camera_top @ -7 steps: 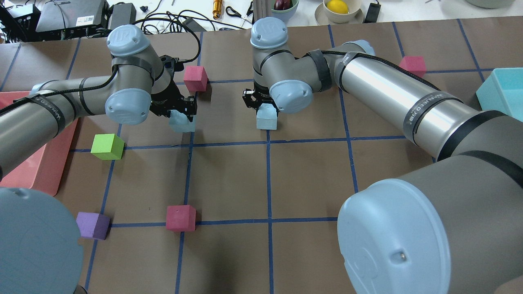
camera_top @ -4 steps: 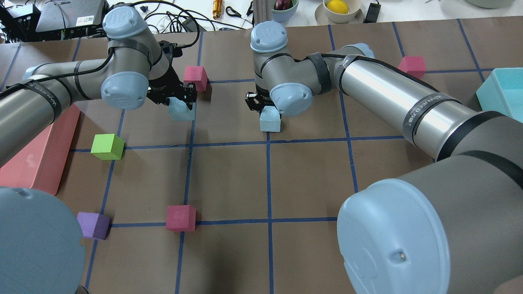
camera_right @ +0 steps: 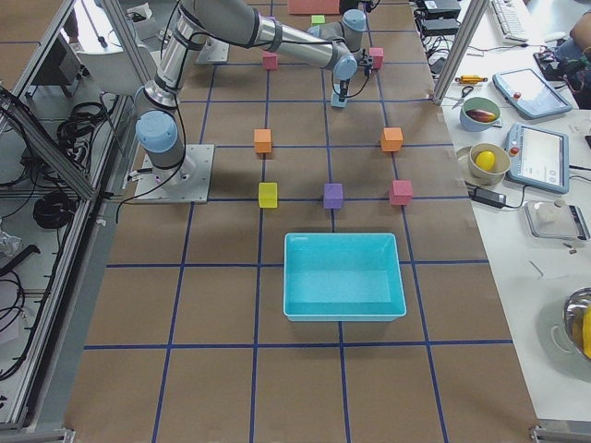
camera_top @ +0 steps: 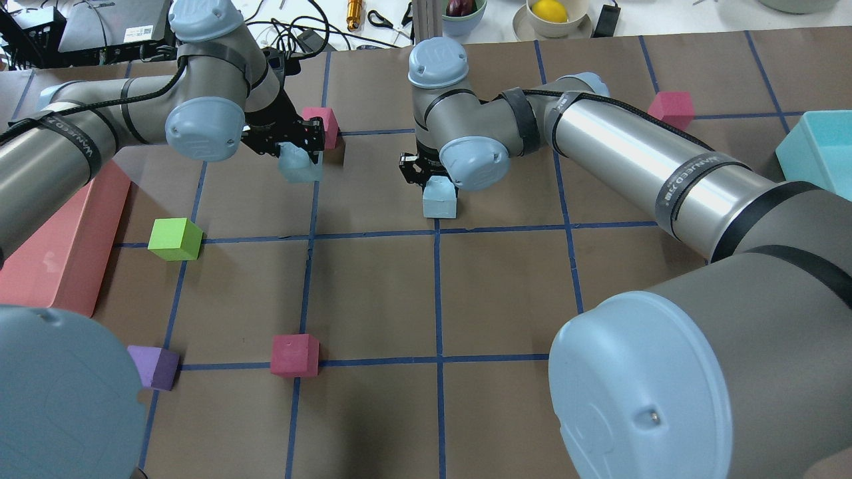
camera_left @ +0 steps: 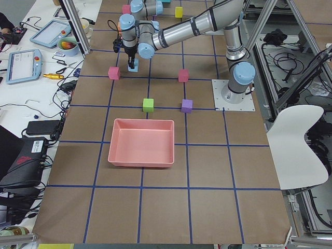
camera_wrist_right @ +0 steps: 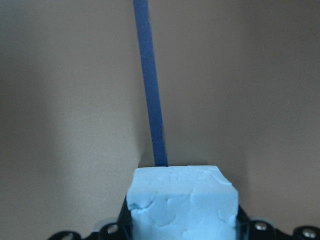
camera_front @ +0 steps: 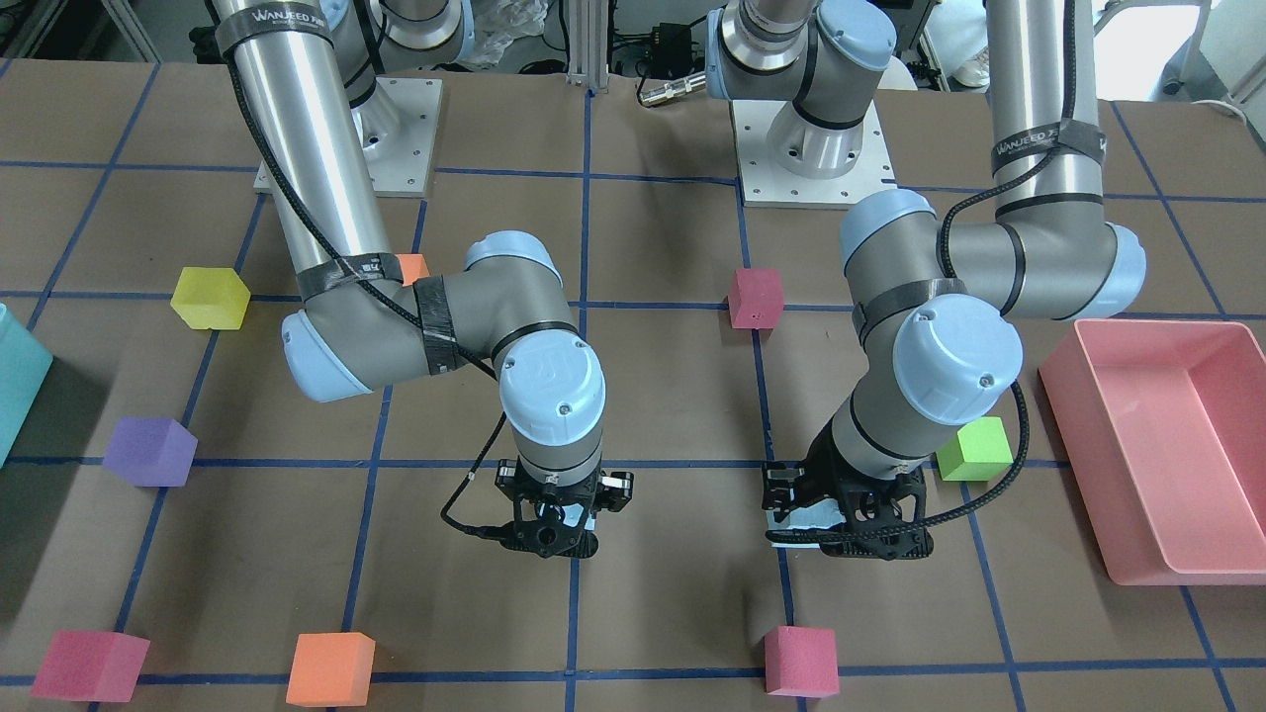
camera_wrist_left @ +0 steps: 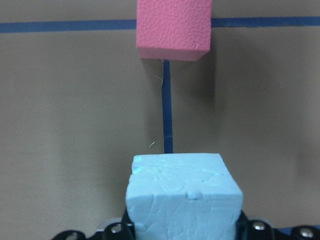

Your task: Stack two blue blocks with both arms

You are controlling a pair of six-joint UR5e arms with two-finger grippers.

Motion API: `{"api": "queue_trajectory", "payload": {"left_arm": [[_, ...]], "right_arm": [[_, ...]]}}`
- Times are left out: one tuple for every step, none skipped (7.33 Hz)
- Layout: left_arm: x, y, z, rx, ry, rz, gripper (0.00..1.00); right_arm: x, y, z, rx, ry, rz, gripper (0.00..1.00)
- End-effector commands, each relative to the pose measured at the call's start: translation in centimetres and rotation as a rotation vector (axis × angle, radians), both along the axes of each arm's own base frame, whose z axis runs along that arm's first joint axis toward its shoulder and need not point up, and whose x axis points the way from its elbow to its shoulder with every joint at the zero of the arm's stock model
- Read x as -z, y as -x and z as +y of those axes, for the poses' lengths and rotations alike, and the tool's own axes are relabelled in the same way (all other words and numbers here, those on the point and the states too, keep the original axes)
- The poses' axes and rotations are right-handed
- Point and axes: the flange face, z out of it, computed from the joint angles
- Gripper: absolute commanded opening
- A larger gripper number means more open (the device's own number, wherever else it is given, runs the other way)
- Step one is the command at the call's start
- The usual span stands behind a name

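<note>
- Lying at the left edge of the counter (camera_top: pixel 506 293) in the overhead view is a pink tray (camera_top: pixel 60 246). A green cube (camera_top: pixel 174 239) sits just beside it, and a purple cube (camera_top: pixel 154 367) sits nearer the robot.
- The left arm (camera_top: pixel 100 140) reaches in above the tray. The left tool (camera_top: pixel 299 152) points down and pinches the left block (camera_top: pixel 301 169) between its fingers.
- In the left wrist view that pale blue block (camera_wrist_left: pixel 182 195) fills the gap between the fingers. The counter looks some way beneath it, so it appears raised.
- A pink cube (camera_top: pixel 319 123) stands just beyond the left block, apart from it. A second pink cube (camera_top: pixel 294 355) sits on a tape line closer to the robot.
- The right tool (camera_top: pixel 431 181) is mostly hidden under its wrist. It is pressed onto the right block (camera_top: pixel 440 199), just above a tape crossing.
- The right wrist view shows this dented block (camera_wrist_right: pixel 182 200) held between the fingers. I cannot tell whether it touches the counter.
- The two blocks are well apart, side by side, and not stacked.
- Beyond the right arm (camera_top: pixel 632 153) is a third pink cube (camera_top: pixel 672 108). A teal bin (camera_top: pixel 815 150) sits at the right edge.
</note>
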Motion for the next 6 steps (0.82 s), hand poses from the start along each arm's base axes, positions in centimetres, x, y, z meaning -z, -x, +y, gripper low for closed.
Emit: {"api": "queue_trajectory", "payload": {"left_arm": [[-0.8,0.9,-0.2,0.003,0.002,-0.001,0.00],[-1.2,0.9,-0.4,0.003,0.005,-0.001,0.00],[-1.1,0.9,-0.4,0.003,0.003,-0.001,0.00],[-1.0,0.8,-0.5,0.001,0.001,-0.001,0.00],[-1.0,0.9,-0.4,0.003,0.001,-0.001,0.00],[-1.1,1.0,-0.4,0.004,0.003,0.000,0.00]], "right_arm": [[0.1,-0.2,0.1,-0.007,-0.018,-0.031,0.38],[0.2,-0.3,0.3,-0.007,-0.025,-0.030,0.58],[0.4,-0.2,0.3,-0.008,-0.015,-0.032,1.00],[0.6,-0.1,0.4,-0.007,-0.022,-0.028,1.00],[-0.1,0.0,0.2,-0.005,-0.011,-0.027,1.00],[-1.9,1.7,-0.9,0.024,-0.003,-0.026,1.00]]}}
